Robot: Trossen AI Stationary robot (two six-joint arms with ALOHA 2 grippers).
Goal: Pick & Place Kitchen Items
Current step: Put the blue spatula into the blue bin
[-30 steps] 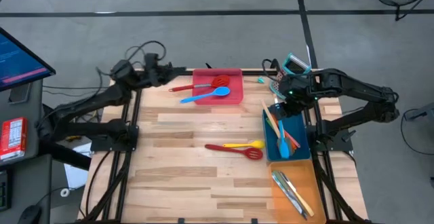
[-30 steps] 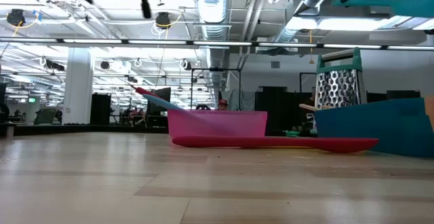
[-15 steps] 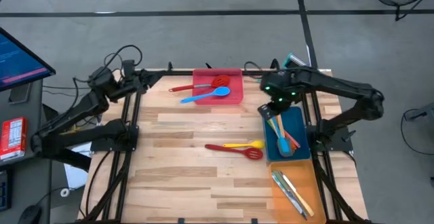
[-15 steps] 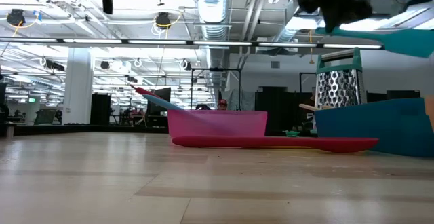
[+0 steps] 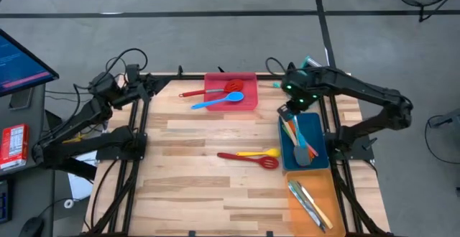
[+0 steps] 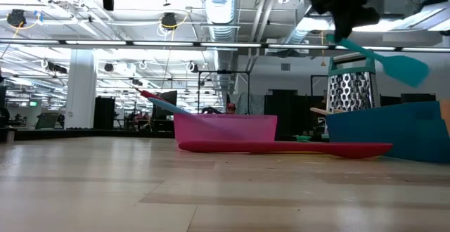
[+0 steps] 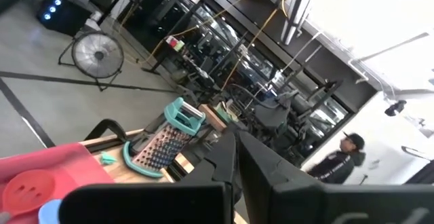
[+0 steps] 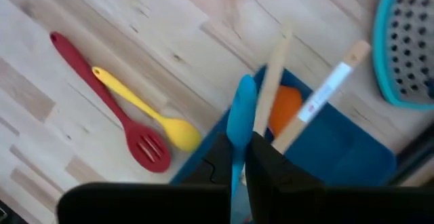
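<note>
Your right gripper (image 5: 290,110) hangs above the far end of the blue tray (image 5: 316,126), and its jaws are pinching the handle of a teal spatula (image 6: 383,62); in the low view you see this spatula lifted in the air, tilted, in front of the box grater (image 6: 351,86). In the right wrist view the teal handle (image 8: 240,119) runs straight out from between the jaws, over the edge of the blue tray (image 8: 339,149). In this tray lie a few utensils, among them an orange one (image 8: 285,108) and two with wooden handles (image 8: 330,91). On the tabletop (image 5: 187,187), just beside the blue tray, a yellow spoon (image 5: 260,152) and a red slotted turner (image 5: 250,159) lie close together, almost touching. The red tray (image 5: 248,100) at the far edge holds a blue spoon (image 5: 217,101) and a red utensil (image 5: 213,89). The orange tray (image 5: 327,187) near the front holds some silver and grey cutlery (image 5: 307,201). Your left gripper (image 5: 157,83) waits at the far left corner of the tabletop, with its jaws pressed together and nothing between them.
</note>
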